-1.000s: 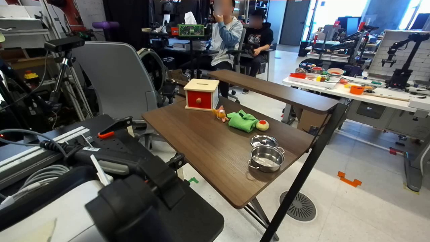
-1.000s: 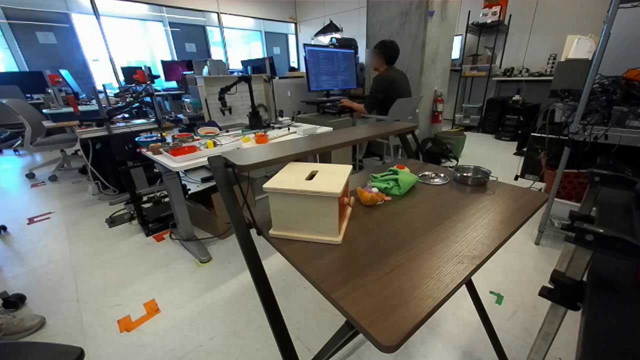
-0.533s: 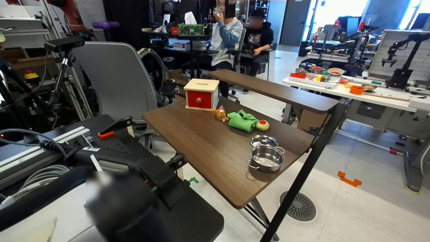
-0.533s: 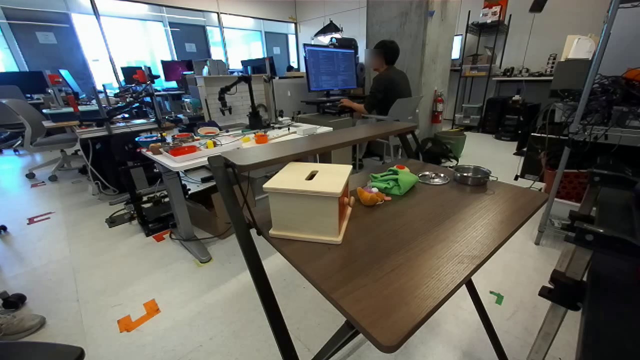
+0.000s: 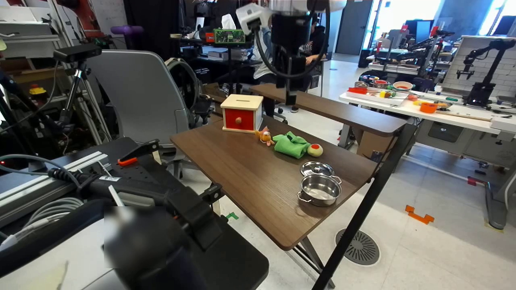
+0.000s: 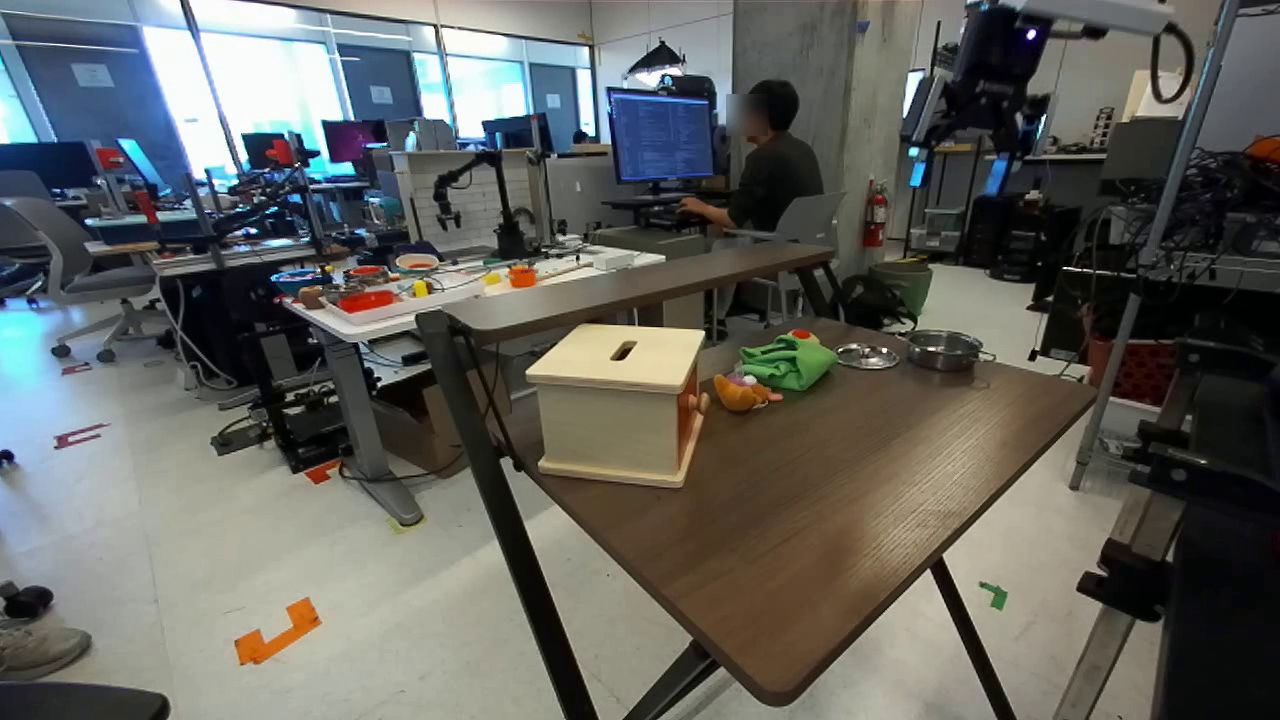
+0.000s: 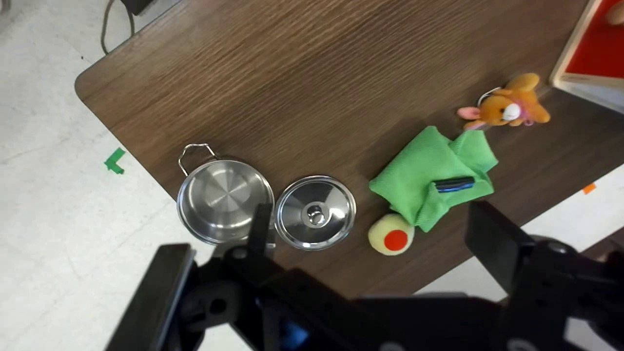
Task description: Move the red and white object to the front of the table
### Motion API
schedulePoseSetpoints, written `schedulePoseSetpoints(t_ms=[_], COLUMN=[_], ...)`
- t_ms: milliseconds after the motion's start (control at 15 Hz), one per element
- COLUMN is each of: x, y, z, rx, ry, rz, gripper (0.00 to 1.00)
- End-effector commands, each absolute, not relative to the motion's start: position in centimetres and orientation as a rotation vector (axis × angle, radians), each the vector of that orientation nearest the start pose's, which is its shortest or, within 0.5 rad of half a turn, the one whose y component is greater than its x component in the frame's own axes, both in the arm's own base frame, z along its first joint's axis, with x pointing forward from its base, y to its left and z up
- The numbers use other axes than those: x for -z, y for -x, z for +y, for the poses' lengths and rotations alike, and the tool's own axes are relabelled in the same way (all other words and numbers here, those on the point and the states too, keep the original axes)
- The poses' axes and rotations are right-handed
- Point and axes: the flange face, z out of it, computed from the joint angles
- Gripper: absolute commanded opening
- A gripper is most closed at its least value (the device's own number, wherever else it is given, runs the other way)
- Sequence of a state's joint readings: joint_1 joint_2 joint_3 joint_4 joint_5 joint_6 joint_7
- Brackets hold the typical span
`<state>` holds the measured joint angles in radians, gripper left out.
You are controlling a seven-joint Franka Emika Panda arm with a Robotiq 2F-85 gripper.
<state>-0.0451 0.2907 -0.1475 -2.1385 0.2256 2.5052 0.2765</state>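
Observation:
Two things show red and white. A fist-sized rounded cream-white object [image 5: 314, 150] with a red disc lies on the brown table [image 5: 242, 173], touching the green cloth; it shows fully in the wrist view [image 7: 391, 235] and is mostly hidden behind the cloth in an exterior view [image 6: 800, 335]. A larger cream wooden box [image 5: 242, 114] with a red front and round knob stands at the table's end; it shows in an exterior view [image 6: 620, 420] and partly in the wrist view [image 7: 597, 53]. My gripper [image 6: 957, 172] is open and empty, high above the table; in the wrist view its fingers [image 7: 371, 206] frame the rounded object.
A green cloth [image 7: 429, 170] with a dark blue-black item on it lies beside an orange plush toy [image 7: 507, 107]. A steel pot [image 7: 224, 200] and its lid [image 7: 316, 213] stand near the table's edge. A raised shelf [image 5: 330, 108] runs along one long side.
The arm and its open gripper have come down into both exterior views from above; half a second ago only a dark tip showed at the top. The things on the table have not moved.

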Motion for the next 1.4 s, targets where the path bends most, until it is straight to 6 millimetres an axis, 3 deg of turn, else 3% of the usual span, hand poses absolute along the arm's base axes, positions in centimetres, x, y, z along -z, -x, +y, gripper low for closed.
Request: schedulePoseSetpoints(t_ms=[0,267,667,1333], x=[-21.7,-16.9,-13.3,-9.8], y=[-60.9,-63.5,-67.8,-72.5], z=[-13.1,-14.7,-16.2,-13.7], rx=[0.095,0.071,0.131,0.201], ry=[2.827,2.792,2.736,2.721], rz=[1.149,1.284,1.427,1.436], gripper=[1.0,1.0,1.0,1.0])
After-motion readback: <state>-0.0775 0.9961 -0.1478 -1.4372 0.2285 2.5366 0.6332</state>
